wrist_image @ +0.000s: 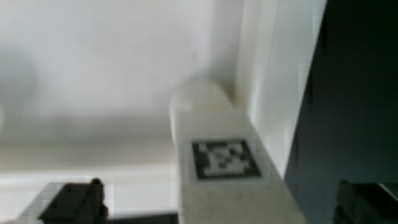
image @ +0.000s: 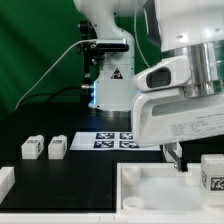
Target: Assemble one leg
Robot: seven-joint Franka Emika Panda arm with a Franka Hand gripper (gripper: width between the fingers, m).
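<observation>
— Two-finger black gripper [wrist_image: 217, 203]: spread wide, holding nothing. Straddles the small white plastic block-like leg [wrist_image: 221, 150] with a square black-and-white tag, standing upright in a corner of the large white square plastic tray [wrist_image: 107, 90].

— Any risk?

— Yes. With one fingertip [wrist_image: 365, 200] beyond the rim, over the black table [wrist_image: 347, 80], closing could pinch rim and leg together. Smooth, hard, flat faces; could slip if gripped off-centre.
</observation>
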